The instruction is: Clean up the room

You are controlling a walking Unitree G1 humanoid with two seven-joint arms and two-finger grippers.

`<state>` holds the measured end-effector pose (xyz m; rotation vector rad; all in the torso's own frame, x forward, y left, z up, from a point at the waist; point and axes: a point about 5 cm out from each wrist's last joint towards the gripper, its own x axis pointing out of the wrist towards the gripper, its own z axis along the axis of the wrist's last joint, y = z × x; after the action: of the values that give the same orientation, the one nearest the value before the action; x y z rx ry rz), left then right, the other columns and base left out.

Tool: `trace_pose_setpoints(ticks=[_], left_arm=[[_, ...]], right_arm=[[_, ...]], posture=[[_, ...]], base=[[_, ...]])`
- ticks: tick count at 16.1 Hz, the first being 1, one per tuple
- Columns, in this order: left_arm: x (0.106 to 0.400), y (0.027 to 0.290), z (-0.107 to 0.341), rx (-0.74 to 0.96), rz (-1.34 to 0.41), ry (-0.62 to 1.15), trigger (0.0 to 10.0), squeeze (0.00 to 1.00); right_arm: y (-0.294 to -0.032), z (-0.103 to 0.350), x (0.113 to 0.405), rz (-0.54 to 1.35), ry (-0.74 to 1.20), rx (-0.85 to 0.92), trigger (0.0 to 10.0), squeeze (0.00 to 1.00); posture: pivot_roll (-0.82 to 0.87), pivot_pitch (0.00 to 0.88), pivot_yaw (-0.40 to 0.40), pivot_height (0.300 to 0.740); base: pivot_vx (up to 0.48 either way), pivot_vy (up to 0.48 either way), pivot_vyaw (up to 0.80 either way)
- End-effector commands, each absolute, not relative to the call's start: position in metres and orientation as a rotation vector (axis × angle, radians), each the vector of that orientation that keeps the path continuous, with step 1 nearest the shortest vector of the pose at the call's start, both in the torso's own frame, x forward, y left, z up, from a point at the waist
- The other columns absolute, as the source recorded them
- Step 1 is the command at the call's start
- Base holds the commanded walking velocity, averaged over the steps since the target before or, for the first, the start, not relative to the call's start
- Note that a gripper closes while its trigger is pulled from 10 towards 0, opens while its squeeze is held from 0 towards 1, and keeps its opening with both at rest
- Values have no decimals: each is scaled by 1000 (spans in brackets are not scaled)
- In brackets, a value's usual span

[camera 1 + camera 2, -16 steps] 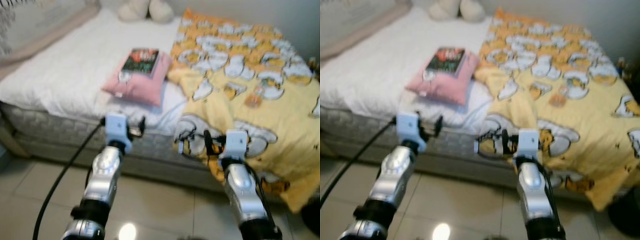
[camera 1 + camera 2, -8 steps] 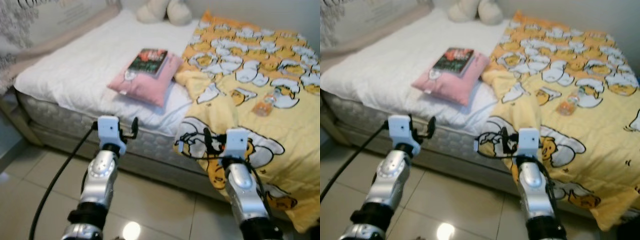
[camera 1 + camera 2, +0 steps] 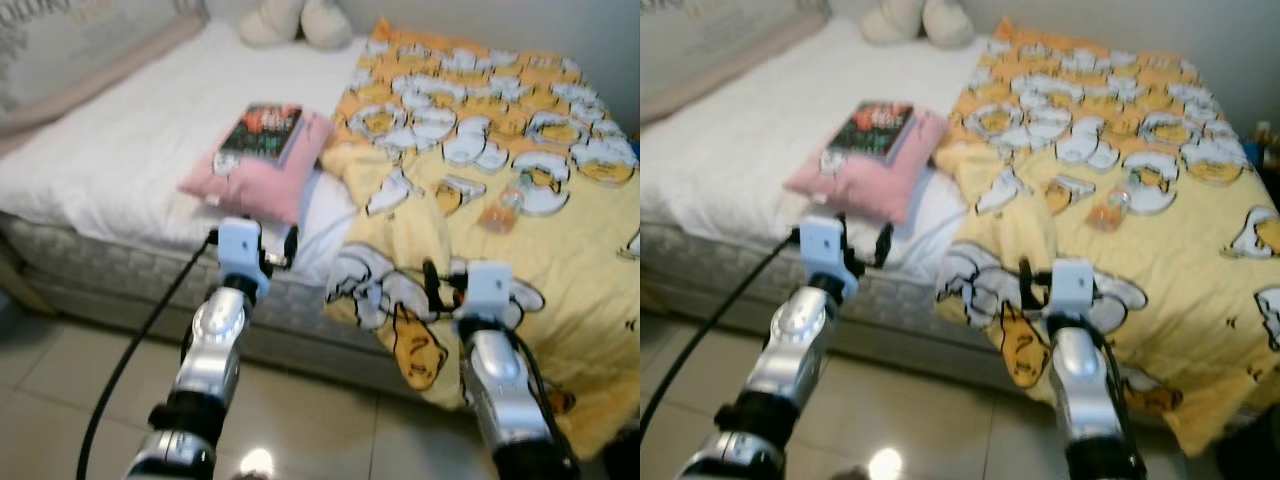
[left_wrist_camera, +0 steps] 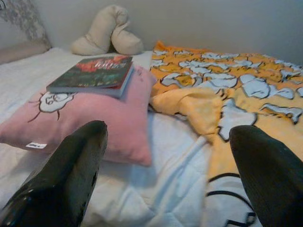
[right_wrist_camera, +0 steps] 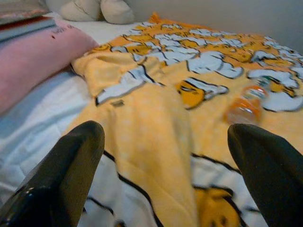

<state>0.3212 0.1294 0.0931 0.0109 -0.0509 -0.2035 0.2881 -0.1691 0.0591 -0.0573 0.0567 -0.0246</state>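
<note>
Ahead, both claws spread wide and empty: left claw before pink pillow bearing book near bed's front edge; right claw facing bottle on yellow blanket.

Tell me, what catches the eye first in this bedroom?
The bright yellow blanket printed with cartoon eggs covers the right half of the bed, a small orange plastic bottle lying on it. Left of it, a dark paperback book rests on a pink pillow, and both open grippers hover at the mattress edge.
</note>
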Motion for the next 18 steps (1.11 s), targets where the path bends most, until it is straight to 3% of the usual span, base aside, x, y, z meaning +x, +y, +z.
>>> trace_pose_setpoints(ticks=[1, 5, 14, 18], left_arm=[[320, 135, 89, 2, -188, -30, 10000, 0], [320, 145, 88, -37, -102, -32, 10000, 0], [322, 145, 91, -1, -109, -43, 10000, 0], [327, 148, 110, -12, -81, -129, 10000, 0]], right_arm=[[-161, 60, 289, 0, 47, -48, 10000, 0], [-158, 60, 289, 27, 45, -54, 10000, 0], [-154, 58, 289, 73, 48, -66, 10000, 0], [-150, 72, 294, 100, -19, -50, 10000, 0]], posture=[[-5, 0, -22, 740], [-1, 0, -24, 740], [6, 0, -24, 740], [11, 0, -32, 740]], base=[[0, 0, 0], [456, 0, 0], [395, 270, -48], [271, 349, 0]])
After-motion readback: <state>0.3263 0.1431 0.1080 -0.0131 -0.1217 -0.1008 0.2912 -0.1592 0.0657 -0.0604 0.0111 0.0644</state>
